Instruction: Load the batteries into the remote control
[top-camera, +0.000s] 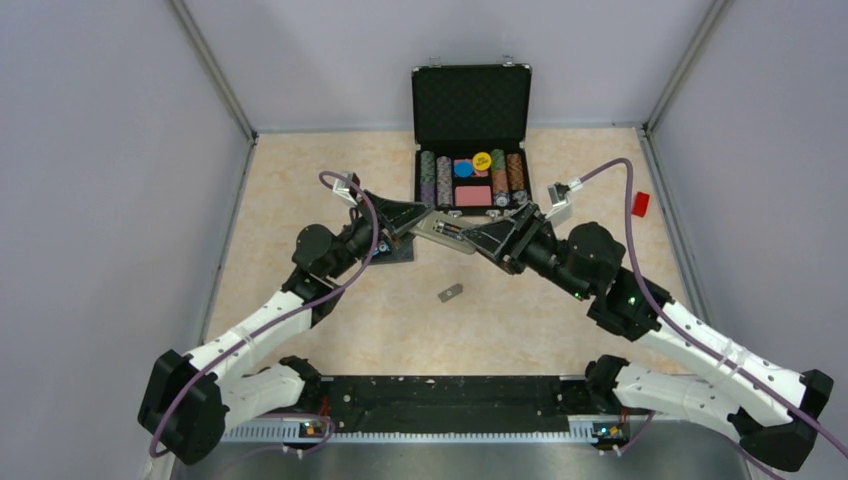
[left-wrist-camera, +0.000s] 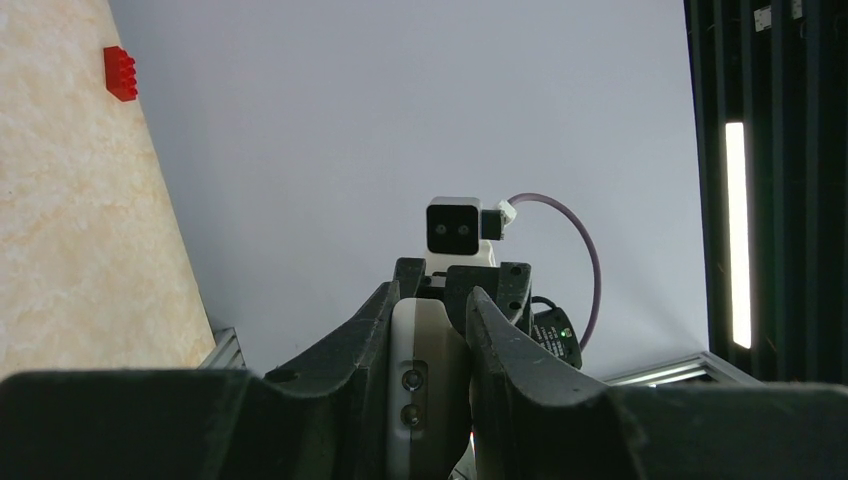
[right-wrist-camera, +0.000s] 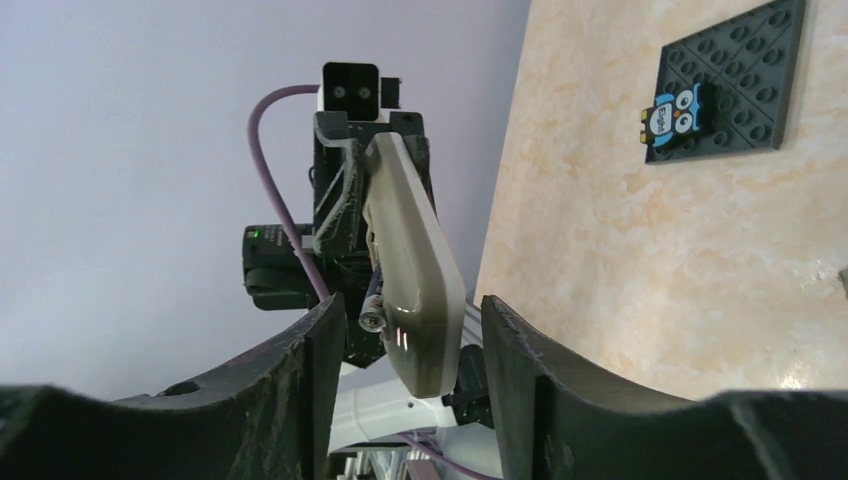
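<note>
1. Top external view: the two arms meet over the middle of the table (top-camera: 300, 190). The remote (top-camera: 443, 229) hangs in the air between them, just on the near side of the case (top-camera: 470, 100).
2. The left gripper (top-camera: 408, 217) is clamped on the remote's left end. In the left wrist view its fingers (left-wrist-camera: 500, 340) press on both sides of the white and grey body.
3. The right gripper (top-camera: 474, 236) is at the remote's right end. In the right wrist view its fingers (right-wrist-camera: 510, 370) stand apart, with a gap to the remote on each side, and hold nothing.
4. The right wrist view shows the remote edge-on and slanted, white face to the right. A battery (right-wrist-camera: 372, 318), a small cylinder with a metal end, lies against the remote's back, near one finger. I cannot tell whether it is seated. A second battery cannot be made out.
5. A small grey piece (top-camera: 450, 292) lies flat on the table, on the near side of the remote and apart from both arms.
6. The case is at the far middle, open with its lid upright. Rows of chips (top-camera: 443, 178) fill its tray.
7. A dark pad (right-wrist-camera: 740, 60) lies on the table under the left arm, with an owl tile (right-wrist-camera: 672, 115) on it.
8. A red brick (top-camera: 641, 204) lies at the right edge of the table, by the wall.
</note>
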